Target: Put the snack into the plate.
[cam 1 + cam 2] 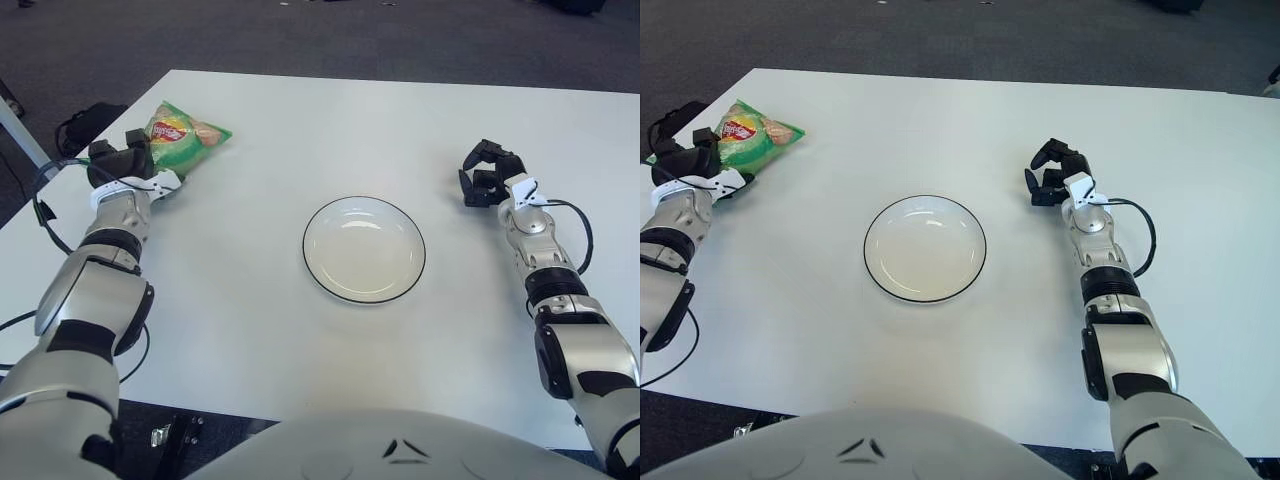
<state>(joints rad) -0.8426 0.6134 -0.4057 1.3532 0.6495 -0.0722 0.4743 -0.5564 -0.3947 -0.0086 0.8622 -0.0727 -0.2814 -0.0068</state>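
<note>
1 snack bag (183,137) gripped by left hand (122,163) | 1 plate (364,249) bare | right hand (488,173) curled, holding nothing

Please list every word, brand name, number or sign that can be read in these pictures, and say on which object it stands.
Snack bag, held in the left hand: a red and yellow logo, its lettering too small to read.
Plate, table, right hand: no text visible.
</note>
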